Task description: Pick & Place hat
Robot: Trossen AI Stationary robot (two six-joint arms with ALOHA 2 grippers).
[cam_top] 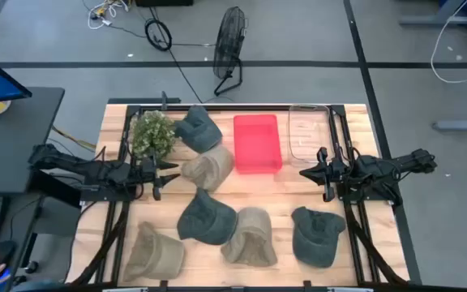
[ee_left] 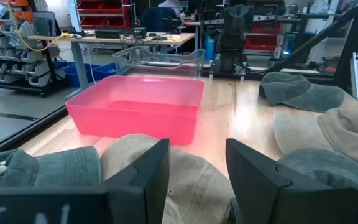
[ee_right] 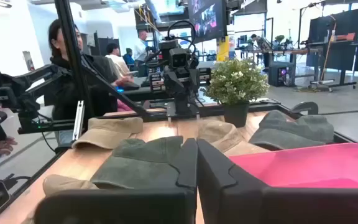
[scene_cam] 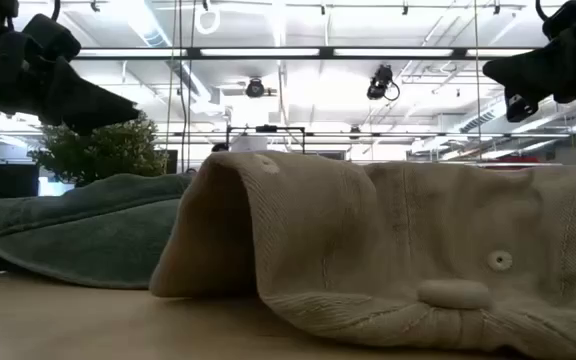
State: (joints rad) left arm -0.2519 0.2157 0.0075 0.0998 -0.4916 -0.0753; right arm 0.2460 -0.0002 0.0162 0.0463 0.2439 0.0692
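Several caps lie crown-up on the wooden table, some tan, some dark green. My left gripper point(cam_top: 171, 172) point(ee_left: 197, 177) hovers open above the table's left middle. It points at a tan cap point(cam_top: 209, 166) point(ee_left: 185, 168) and stands short of that cap's left edge. A dark green cap point(cam_top: 198, 128) lies beyond it, next to the pink bin point(cam_top: 256, 143) point(ee_left: 138, 111). My right gripper point(cam_top: 305, 172) point(ee_right: 196, 165) hangs shut in the air at the right middle, pointing left. Both grippers show high up in the low view: the left gripper point(scene_cam: 98, 105) and the right gripper point(scene_cam: 513, 85).
A clear bin point(cam_top: 308, 134) stands right of the pink bin at the far side. A potted plant point(cam_top: 152, 134) stands far left, close to my left arm. More caps lie along the near edge: a tan cap point(cam_top: 154, 251), a green cap point(cam_top: 205, 219), a tan cap point(cam_top: 250, 237) and a green cap point(cam_top: 316, 235). People sit beyond the table.
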